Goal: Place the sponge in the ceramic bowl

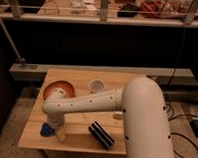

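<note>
A white robot arm [91,103] reaches over a light wooden table [79,138]. Its two-finger gripper [60,133] points down near the front left corner, with the fingers apart. A small bright blue soft sponge [46,130] lies just beside it, at 9 o'clock. A shallow round orange-brown ceramic bowl [56,88] stands at 12 o'clock from the sponge. A small translucent whitish cup [96,85] is at 3 o'clock from the bowl. A black block with white stripes [101,135] lies at 3 o'clock from the gripper.
</note>
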